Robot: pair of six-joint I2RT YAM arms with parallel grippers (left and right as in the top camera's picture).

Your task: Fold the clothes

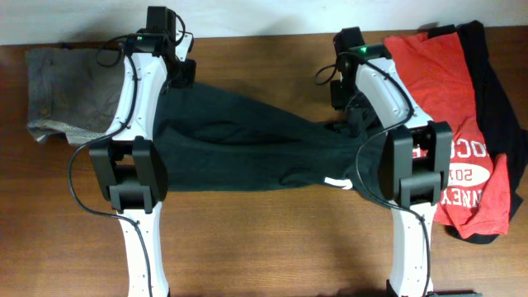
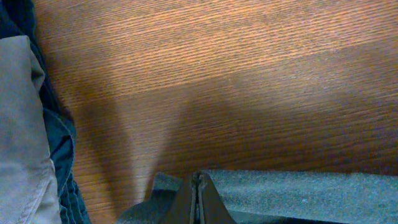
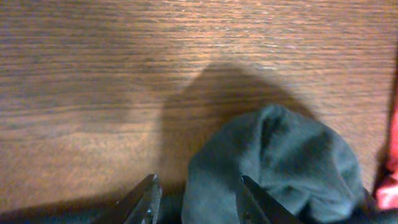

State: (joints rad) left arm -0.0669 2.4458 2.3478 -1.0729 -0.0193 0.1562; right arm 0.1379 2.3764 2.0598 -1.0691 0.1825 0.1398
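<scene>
Where the wood-grain table point(image 1: 272, 247) fills nearly every view, the black shirt point(image 1: 239, 140) lies stretched across its middle between the 2 arms. The left gripper point(image 2: 198, 202) is pinched tight on the shirt's edge. The right gripper point(image 3: 196, 202) stands parted, a bunched fold between its fingers. A red shirt point(image 1: 445, 99) lies at the right end, a grey garment point(image 1: 66, 91) at the left.

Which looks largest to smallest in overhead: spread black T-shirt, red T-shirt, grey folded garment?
Tied first: black T-shirt and red T-shirt look similar, both partly covered, so no ranking.
Smallest: grey folded garment, clearly.
</scene>
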